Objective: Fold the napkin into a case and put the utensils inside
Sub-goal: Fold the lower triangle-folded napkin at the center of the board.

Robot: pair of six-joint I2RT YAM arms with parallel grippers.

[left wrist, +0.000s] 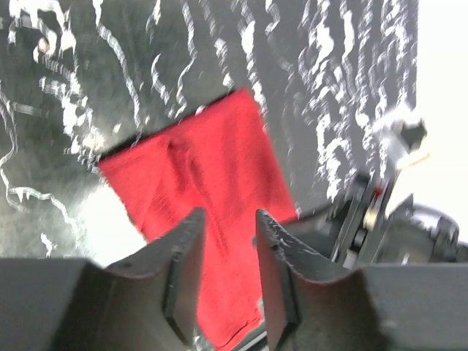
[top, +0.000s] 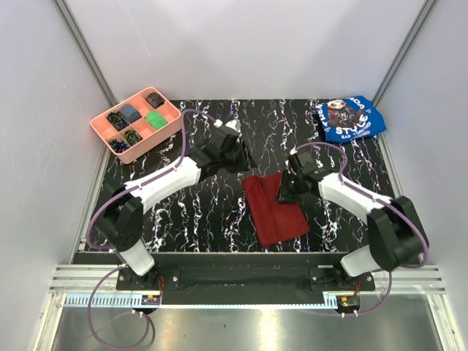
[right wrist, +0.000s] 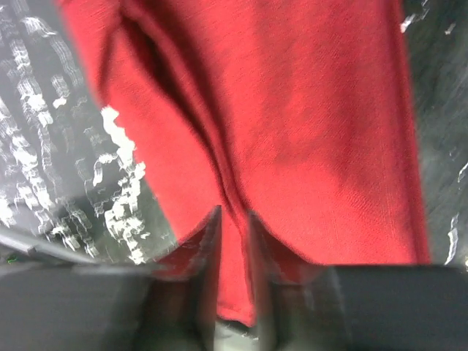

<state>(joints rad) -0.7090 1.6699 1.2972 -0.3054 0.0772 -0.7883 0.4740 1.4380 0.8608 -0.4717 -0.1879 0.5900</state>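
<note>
Left gripper (left wrist: 227, 219) apart, empty | right gripper (right wrist: 234, 216): I cannot tell | dark red cloth napkin (top: 274, 208) part-folded by my reckoning, tabletop (top: 197, 212) centre | utensils unseen, insertion pending

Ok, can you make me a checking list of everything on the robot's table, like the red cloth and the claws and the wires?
Surface: black table with white veins.
Job's things: the dark red napkin lies folded into a rectangle near the middle front. Utensils: nothing seen.
Clutter: pink tray at the far left, small bits in its compartments; blue printed cloth at the far right.
Grippers: left gripper is open, holds nothing and hovers near the napkin's far-left corner. Right gripper is low over the napkin's right side, fingers close together; too blurred to tell if it grips.
Cables: purple cables loop along both arms and by the bases.
Surroundings: white walls with metal posts.
</note>
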